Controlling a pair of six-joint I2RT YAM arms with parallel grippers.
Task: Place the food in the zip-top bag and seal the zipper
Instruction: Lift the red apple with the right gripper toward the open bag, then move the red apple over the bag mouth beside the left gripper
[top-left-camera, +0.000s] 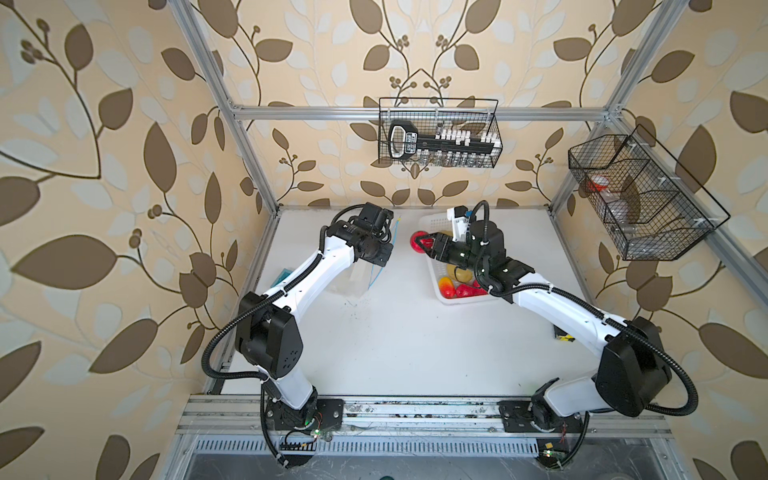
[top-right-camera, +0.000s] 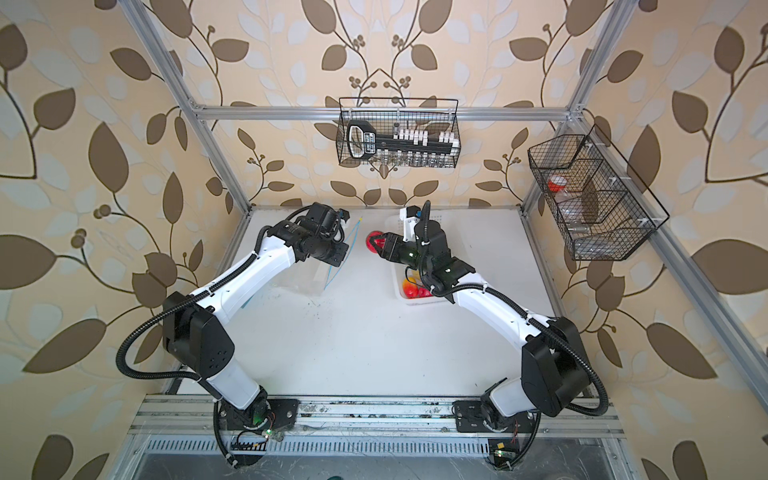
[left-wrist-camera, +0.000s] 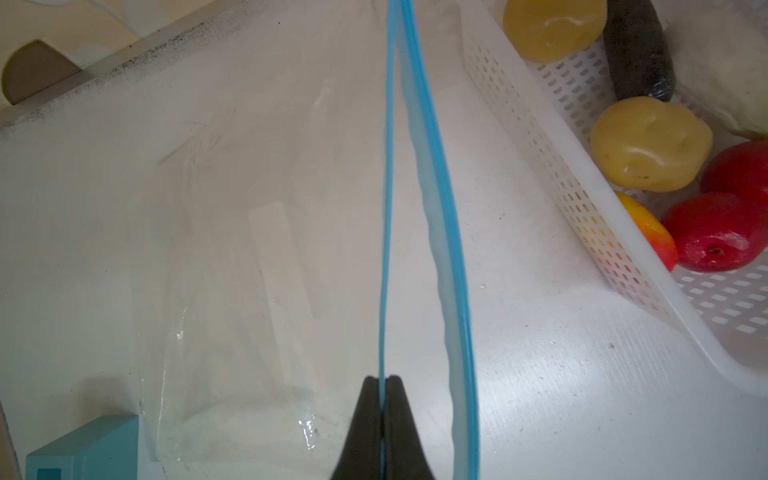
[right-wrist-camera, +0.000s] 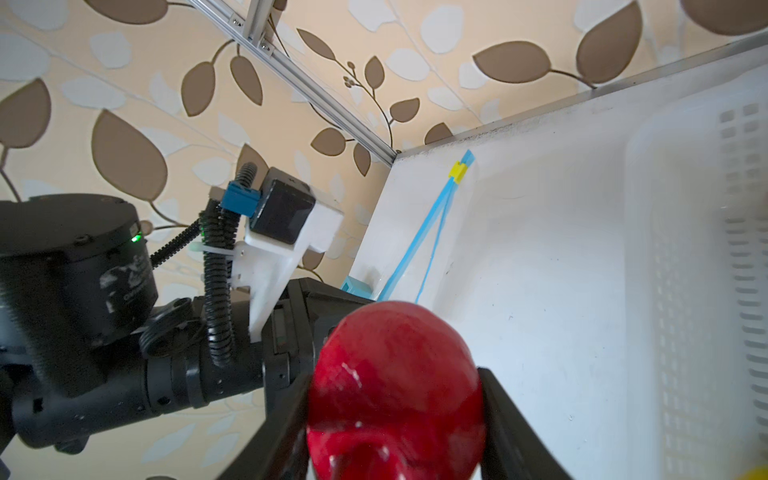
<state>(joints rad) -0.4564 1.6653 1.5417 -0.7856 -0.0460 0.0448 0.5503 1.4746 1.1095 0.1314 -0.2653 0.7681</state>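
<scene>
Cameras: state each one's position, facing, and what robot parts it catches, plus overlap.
Top views: overhead, looking down on the table; both arms show whole.
Left wrist: above the left hand, looking along the zipper past the basket.
Right wrist: behind the right hand gripping a red tomato, facing the left arm.
Shared: both wrist views show zipper and basket.
</scene>
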